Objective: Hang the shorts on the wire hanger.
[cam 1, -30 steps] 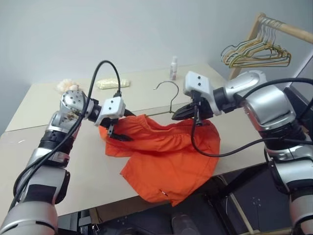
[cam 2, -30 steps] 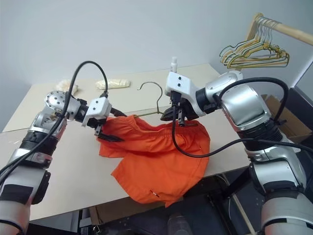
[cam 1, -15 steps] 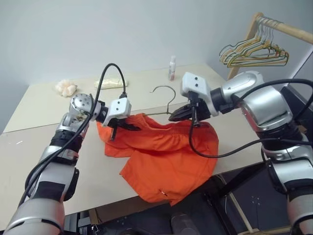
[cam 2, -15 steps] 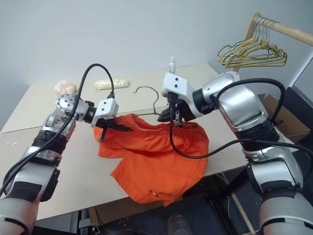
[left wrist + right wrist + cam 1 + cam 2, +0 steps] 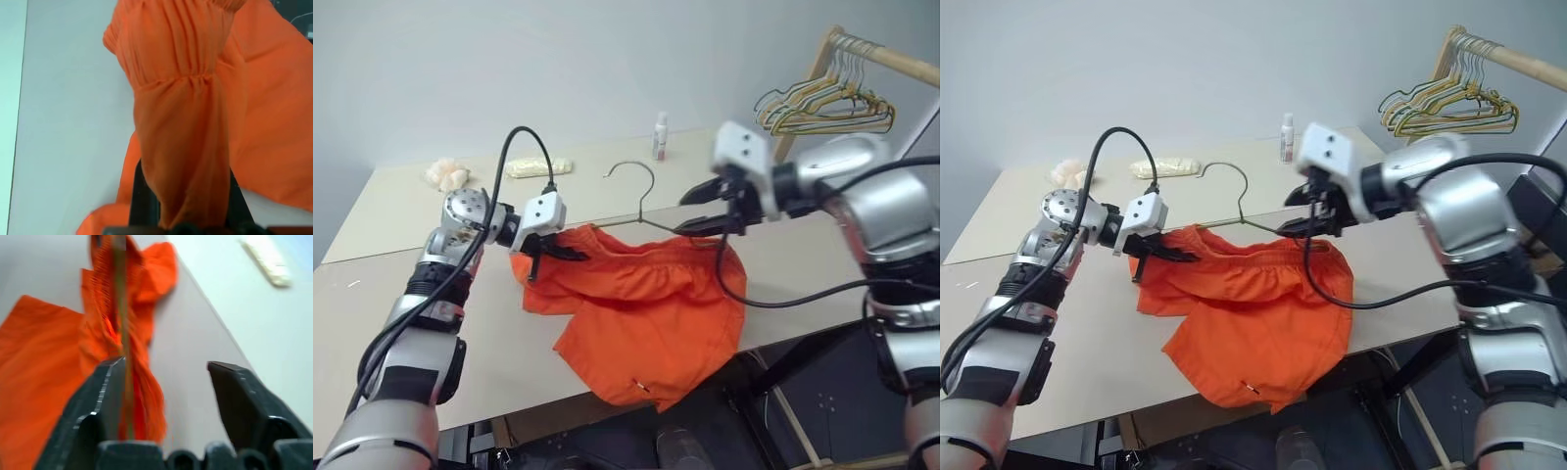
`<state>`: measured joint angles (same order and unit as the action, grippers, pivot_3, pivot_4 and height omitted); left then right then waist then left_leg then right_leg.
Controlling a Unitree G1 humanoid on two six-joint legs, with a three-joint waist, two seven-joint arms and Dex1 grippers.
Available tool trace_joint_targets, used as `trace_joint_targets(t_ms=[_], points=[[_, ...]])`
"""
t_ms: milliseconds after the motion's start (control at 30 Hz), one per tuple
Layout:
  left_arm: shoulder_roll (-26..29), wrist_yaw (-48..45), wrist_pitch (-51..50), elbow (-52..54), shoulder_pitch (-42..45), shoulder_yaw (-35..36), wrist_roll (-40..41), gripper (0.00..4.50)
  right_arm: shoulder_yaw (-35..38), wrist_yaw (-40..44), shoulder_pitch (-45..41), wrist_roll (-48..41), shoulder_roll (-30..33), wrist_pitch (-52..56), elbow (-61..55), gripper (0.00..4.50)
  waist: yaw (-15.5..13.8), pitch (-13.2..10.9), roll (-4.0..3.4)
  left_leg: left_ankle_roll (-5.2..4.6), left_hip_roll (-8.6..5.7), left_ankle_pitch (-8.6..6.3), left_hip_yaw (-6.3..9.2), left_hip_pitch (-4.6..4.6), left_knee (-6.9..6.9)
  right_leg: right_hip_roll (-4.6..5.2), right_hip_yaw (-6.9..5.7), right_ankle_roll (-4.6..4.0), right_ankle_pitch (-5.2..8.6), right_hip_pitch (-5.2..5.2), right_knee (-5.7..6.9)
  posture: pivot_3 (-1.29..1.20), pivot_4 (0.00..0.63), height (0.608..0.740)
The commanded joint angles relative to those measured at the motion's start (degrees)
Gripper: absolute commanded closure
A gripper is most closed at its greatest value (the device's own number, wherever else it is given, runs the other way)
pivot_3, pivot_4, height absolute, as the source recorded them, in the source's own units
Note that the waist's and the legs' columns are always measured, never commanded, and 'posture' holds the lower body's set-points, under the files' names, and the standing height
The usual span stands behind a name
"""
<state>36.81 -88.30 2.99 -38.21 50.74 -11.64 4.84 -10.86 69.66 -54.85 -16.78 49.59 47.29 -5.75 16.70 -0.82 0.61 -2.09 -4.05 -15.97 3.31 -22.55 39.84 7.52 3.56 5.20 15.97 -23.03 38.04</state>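
One pair of shorts (image 5: 641,304) lies spread on bench (image 5: 431,333), waistband bunched and pinched between left fingers (image 5: 553,253). Wire hanger (image 5: 636,196) runs along waistband, just beside right fingers (image 5: 697,211), which gape wide, holding nothing

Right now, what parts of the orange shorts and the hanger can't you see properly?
- Wire hanger: its lower bar runs behind the shorts in both eye views, so how far it sits inside the waistband is hidden.
- Left gripper: fabric covers its fingertips in the left wrist view.
- Right wrist view: motion blur smears the wire beside the right gripper.
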Motion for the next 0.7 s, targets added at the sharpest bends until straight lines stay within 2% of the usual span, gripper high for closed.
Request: trace_joint_targets(t_ms=[33,167,233,433,600,700], points=[[0.8,0.3,-0.9,2.3,0.2,2.0,1.5,4.5,6.7,-1.0,4.7,-3.1,4.0,3.0,-5.4,0.05,-0.1,0.0,0.0,0.0,0.01,0.0,0.0,0.0,0.0,0.0,-0.01,0.0,0.0,0.02,-0.03,-0.27,0.0,0.74],[0.8,0.5,-0.8,1.9,0.4,1.8,0.8,4.5,6.6,-2.9,14.0,-2.2,7.4,2.8,-9.6,0.05,0.0,0.0,0.0,-0.01,0.03,-0.01,0.0,0.01,0.0,0.0,-0.01,0.0,0.0,0.1,-0.06,-0.28,0.0,0.74],[0.6,0.6,-0.5,1.6,0.7,1.5,0.4,4.5,5.5,-4.3,16.3,-1.7,7.2,2.7,-10.7,0.05,0.2,0.0,-0.03,-0.01,0.03,-0.01,-0.07,0.01,-0.01,0.01,0.07,0.01,0.01,0.08,-0.07,-0.28,0.0,0.74],[0.6,0.2,2.5,0.5,2.1,-0.4,-2.3,4.5,-2.4,-9.3,16.9,2.0,2.3,2.9,-9.8,0.05,1.3,0.0,-0.03,-0.01,0.05,-0.01,-0.11,0.08,-0.01,-0.01,0.13,0.05,0.03,0.09,-0.06,-0.28,0.0,0.74],[0.3,0.1,4.0,-1.1,3.0,-0.7,-3.2,4.5,-5.7,-10.3,15.0,3.0,-1.0,3.6,-8.8,0.05,1.5,0.0,-0.04,-0.01,0.03,-0.01,-0.11,0.07,-0.01,-0.01,0.15,0.05,0.03,0.08,-0.04,-0.28,0.0,0.74],[0.1,0.1,4.1,-1.6,3.4,-0.4,-3.2,4.5,-7.9,-10.4,14.5,4.0,-2.2,2.8,-7.4,0.63,1.5,0.0,-0.04,-0.01,0.03,-0.01,-0.1,0.07,0.0,-0.01,0.14,0.05,0.03,0.1,-0.05,-0.28,0.0,0.74]])
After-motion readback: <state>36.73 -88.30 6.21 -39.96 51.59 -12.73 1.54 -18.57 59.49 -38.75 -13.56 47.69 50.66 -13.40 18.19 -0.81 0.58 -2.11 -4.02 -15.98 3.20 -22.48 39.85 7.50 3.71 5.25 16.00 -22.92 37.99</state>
